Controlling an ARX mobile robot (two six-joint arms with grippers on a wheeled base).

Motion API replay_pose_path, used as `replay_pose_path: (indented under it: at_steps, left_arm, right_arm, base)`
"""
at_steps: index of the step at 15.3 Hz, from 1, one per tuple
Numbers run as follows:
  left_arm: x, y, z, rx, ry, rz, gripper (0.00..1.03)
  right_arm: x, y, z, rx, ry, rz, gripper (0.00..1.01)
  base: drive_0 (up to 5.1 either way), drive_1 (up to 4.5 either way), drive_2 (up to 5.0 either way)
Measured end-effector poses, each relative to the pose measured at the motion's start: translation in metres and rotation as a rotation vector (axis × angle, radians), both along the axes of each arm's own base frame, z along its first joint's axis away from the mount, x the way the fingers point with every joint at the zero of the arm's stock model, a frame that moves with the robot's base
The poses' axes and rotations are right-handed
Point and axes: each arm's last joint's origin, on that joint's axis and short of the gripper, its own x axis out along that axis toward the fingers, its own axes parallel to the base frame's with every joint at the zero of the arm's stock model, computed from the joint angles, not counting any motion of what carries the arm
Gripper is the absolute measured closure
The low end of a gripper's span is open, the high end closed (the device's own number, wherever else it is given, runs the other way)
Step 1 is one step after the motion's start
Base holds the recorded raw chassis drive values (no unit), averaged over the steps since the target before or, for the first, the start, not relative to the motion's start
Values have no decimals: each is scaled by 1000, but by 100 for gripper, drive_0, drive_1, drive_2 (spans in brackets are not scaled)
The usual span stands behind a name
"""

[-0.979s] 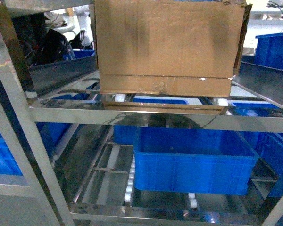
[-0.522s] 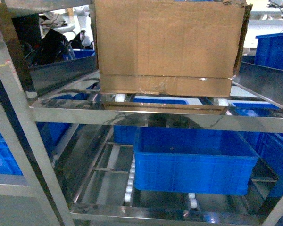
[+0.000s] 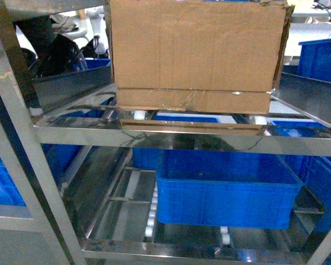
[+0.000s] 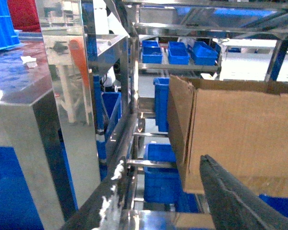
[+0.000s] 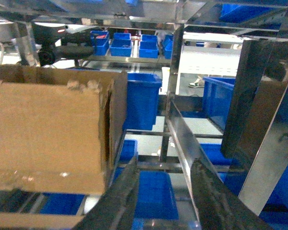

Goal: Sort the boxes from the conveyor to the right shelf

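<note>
Comparing with a second ago, we see the box (image 3: pixel 196 55) unmoved on the right shelf (image 3: pixel 154 134) rollers, so placement looks done. Right gripper (image 5: pixel 163 191) jaws are out of view, so we can't tell if they hold anything. Left gripper (image 4: pixel 240 201): no finger shows, so we can't tell.

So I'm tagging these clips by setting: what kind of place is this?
Most likely a warehouse or a factory's sorting area: a steel roller shelf holding a cardboard box, with blue crates on the tier below and more stacked beyond.
</note>
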Motion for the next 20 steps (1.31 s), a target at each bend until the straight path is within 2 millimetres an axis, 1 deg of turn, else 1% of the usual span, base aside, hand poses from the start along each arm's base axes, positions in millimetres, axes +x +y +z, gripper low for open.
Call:
replay_pose_path:
  at_steps: [1,2,3,4,7,9,10,11,16,17,18,20]
  left_arm:
    - [-11,6,-14,16,14,-13,67]
    - [-24,13,-30,27,37,-24,82]
    - [-35,21,-40,27,40,-13,96]
    - [-46,27,-47,28,34,-9,101]
    - [-69,36,-64,29,39,-17,101]
    - [-80,41,-71,29,37,-14,101]
    - [-85,49,-75,30,37,-23,101]
    - [-90,53,-78,29,39,0,101]
    - [-110,51,-88,30,20,-18,101]
    - [-112,51,-92,30,25,-18,101]
    - [-114,51,-92,30,28,-18,101]
    - [-120,51,-90,30,9,-18,101]
  right_arm:
    - [-14,-1,-17,0,14,8,74]
    - [-29,-2,-33,-1,29,18,89]
    - [-43,-7,-43,0,30,21,99]
    - [-55,-15,-52,1,29,11,99]
    - [-82,-16,-71,1,35,7,99]
    - [-96,-16,-79,1,36,7,99]
    - [-102,-16,-83,1,37,7,99]
    - [-108,-16,-87,0,39,8,99]
    - [-131,-15,-96,0,36,13,99]
    - [-134,-16,-100,0,1,13,99]
    - [-136,-16,-103,1,33,13,99]
    - [-142,-15,-100,0,11,13,99]
  base:
    - [0,0,0]
    - [0,0,0]
    - [0,0,0]
    - [0,0,0]
    - [0,0,0]
    - [0,0,0]
    - [0,0,0]
    - [0,0,0]
    - [0,0,0]
    - [0,0,0]
    - [0,0,0]
    - [0,0,0]
